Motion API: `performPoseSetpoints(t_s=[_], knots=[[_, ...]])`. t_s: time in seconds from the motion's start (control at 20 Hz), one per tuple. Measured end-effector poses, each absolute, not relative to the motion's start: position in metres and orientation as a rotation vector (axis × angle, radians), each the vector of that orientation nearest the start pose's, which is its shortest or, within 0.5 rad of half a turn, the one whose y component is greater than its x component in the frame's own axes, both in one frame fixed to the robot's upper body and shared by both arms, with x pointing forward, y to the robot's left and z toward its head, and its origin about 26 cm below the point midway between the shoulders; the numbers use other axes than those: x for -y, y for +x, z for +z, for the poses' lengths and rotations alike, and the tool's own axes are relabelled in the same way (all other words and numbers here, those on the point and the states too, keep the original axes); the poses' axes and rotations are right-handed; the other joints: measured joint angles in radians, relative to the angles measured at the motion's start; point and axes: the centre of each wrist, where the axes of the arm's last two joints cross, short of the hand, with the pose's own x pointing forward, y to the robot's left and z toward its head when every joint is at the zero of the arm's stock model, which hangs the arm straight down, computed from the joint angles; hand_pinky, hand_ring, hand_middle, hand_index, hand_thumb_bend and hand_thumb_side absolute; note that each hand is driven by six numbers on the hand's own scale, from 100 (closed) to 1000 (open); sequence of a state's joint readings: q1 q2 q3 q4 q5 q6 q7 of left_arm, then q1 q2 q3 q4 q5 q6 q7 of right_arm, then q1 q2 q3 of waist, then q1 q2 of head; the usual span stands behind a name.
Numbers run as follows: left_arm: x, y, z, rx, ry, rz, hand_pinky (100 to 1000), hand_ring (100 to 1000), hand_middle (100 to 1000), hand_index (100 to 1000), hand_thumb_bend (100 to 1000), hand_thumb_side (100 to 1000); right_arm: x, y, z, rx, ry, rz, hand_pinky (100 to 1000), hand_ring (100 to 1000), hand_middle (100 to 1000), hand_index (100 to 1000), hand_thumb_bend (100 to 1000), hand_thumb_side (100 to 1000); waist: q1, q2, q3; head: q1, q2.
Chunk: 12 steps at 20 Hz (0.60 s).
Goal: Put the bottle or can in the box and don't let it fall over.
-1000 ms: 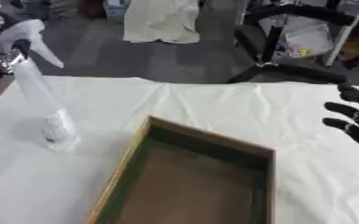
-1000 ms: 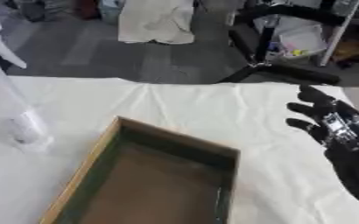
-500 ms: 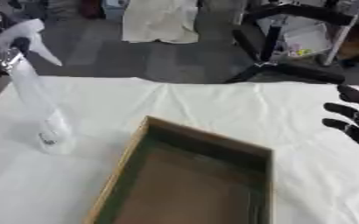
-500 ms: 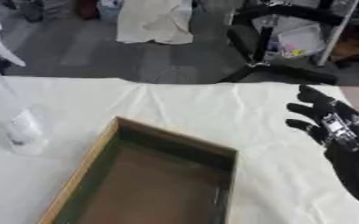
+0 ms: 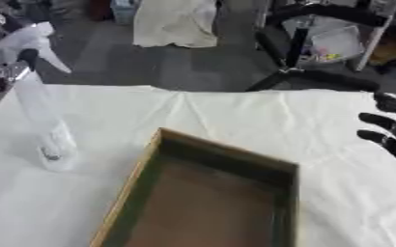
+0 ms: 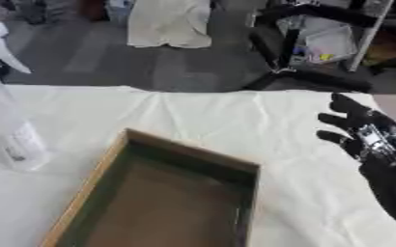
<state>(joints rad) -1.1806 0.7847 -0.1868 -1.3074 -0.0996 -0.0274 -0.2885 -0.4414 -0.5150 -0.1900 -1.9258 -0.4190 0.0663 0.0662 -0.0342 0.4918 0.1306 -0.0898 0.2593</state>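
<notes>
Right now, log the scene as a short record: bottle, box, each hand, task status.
bottle: clear spray bottle, upright on the white cloth, left of the box, not touching it
box: open wooden box, nothing inside
right hand: right hand at the right edge, fingers spread, holding nothing
left hand: partly visible at the left edge, by the bottle's trigger head
status: bottle not yet in the box

A clear spray bottle (image 5: pixel 42 111) with a white trigger head stands upright, seemingly on the cloth, just left of the box (image 5: pixel 208 195), an open, empty wooden tray.
</notes>
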Motion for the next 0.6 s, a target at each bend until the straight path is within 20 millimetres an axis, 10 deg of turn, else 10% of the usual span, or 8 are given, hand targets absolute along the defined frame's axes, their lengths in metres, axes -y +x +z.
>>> performPoseSetpoints(t_s=[0.6], knots=[[-0.2952, 0.404, 0.4206, 2.202, 0.703, -0.979, 448, 299, 482, 430, 100, 342, 0.325, 0.3106, 0.2678, 2.312, 0.047, 0.263, 835, 891, 987, 788, 100, 587, -0.005, 0.001, 0.007, 0.0, 0.0]])
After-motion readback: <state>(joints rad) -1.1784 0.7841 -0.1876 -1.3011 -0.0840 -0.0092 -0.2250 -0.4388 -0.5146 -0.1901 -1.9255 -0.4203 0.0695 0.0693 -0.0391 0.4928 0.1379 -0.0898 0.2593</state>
